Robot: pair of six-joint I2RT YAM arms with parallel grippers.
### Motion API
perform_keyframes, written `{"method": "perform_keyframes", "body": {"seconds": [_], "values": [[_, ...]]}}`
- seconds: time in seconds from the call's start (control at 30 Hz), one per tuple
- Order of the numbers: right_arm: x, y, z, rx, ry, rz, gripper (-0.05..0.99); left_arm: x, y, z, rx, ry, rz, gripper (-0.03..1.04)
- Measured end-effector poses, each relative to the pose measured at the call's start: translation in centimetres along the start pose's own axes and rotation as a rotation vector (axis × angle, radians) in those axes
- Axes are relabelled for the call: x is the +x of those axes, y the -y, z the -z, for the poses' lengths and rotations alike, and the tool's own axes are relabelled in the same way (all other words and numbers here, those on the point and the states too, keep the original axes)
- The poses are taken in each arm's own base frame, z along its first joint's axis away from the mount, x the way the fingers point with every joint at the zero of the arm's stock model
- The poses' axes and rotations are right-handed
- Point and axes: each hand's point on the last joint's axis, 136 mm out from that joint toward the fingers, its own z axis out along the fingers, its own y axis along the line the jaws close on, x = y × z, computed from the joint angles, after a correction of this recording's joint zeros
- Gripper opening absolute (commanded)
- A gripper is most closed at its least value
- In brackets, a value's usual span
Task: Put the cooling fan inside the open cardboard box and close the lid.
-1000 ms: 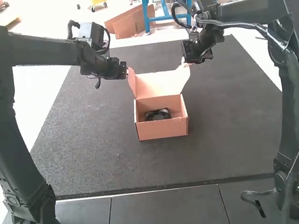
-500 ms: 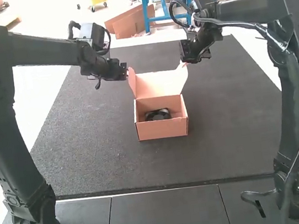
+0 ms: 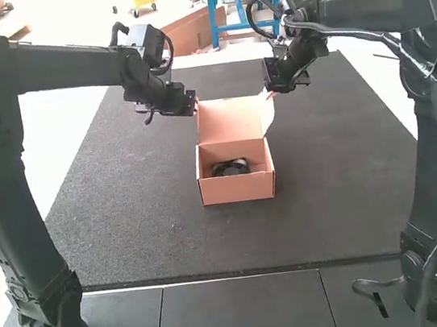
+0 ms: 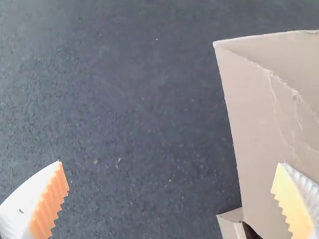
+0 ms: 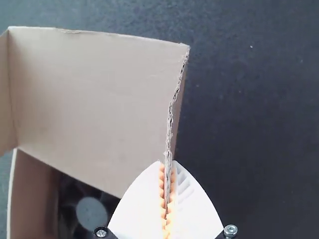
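Dark grey mat holds the tan cardboard box, black cooling fan inside. Lid upright on the far side — right gripper pinches its right edge; left gripper gapes empty beside its left corner.

no readable text, labels or numbers

fan inside box, box on mat

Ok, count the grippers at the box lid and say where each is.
2. The left gripper, open, is at the lid's left edge; the right gripper is shut on its right edge.
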Motion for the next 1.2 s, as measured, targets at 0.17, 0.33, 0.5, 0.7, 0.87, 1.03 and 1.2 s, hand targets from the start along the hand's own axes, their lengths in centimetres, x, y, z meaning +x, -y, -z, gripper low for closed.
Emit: {"method": "perform_keyframes", "body": {"seconds": [0.17,0.33,0.5,0.7,0.87,1.03,1.2], "values": [[1.5,-0.8,0.9,-0.021,-0.021,0.005,-0.02,1.1,-0.1,0.1,-0.004,-0.045,-0.005,0.97],[3.1,-2.0,1.4,-0.052,-0.047,0.015,-0.02,1.3,-0.1,0.5,-0.004,-0.054,-0.007,0.97],[4.3,-2.4,1.5,-0.081,-0.070,0.012,-0.02,1.0,1.3,2.0,0.018,-0.042,-0.030,0.97],[5.5,-2.9,1.4,-0.116,-0.098,0.007,-0.02,2.1,2.2,3.0,0.032,-0.070,-0.053,0.97],[6.7,-3.2,1.0,-0.144,-0.129,-0.002,-0.02,4.0,1.9,3.2,0.026,-0.120,-0.061,0.97],[8.4,-3.1,0.4,-0.157,-0.172,-0.016,-0.02,5.2,1.6,3.6,0.023,-0.144,-0.067,0.97],[10.7,-3.3,0.3,-0.164,-0.219,-0.018,-0.02,6.4,1.8,4.4,0.029,-0.153,-0.077,0.97]]}}
